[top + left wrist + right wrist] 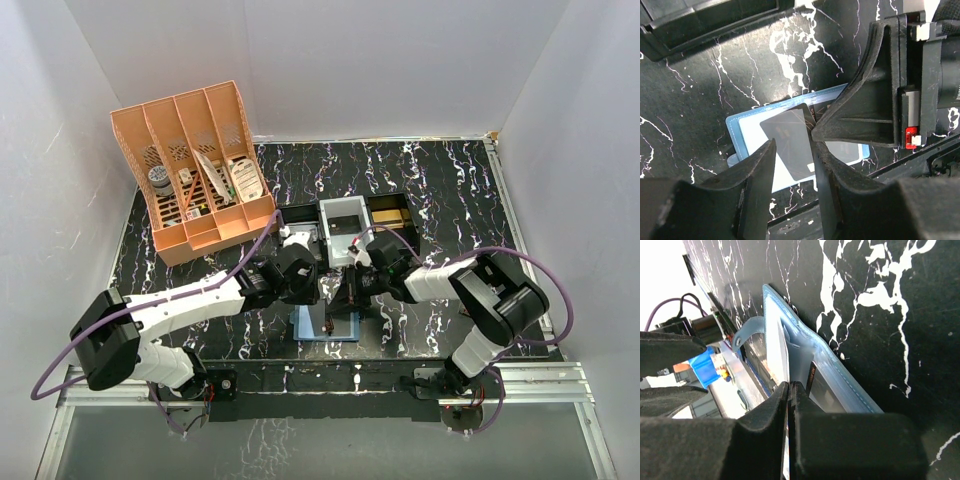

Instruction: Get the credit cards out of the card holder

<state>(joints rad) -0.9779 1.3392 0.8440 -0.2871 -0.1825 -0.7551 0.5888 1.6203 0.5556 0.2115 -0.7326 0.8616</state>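
So the card holder is lying open and flat on the marbled black tabletop, close to the near edge, right between the two arms. Light blue inside is facing up. A dark, glossy credit card is held up on edge over it by the right claw, tilted a bit, with one corner pointing toward the far side.

The left claw is open, one finger on each side of that card. I honestly can't tell if the fingers actually touch it.

The right claw is fully closed, with its tips down at the card's right edge over the holder. It's pinching the thin edge there.

Further back on the left there's an orange desk organizer, well away from all this.
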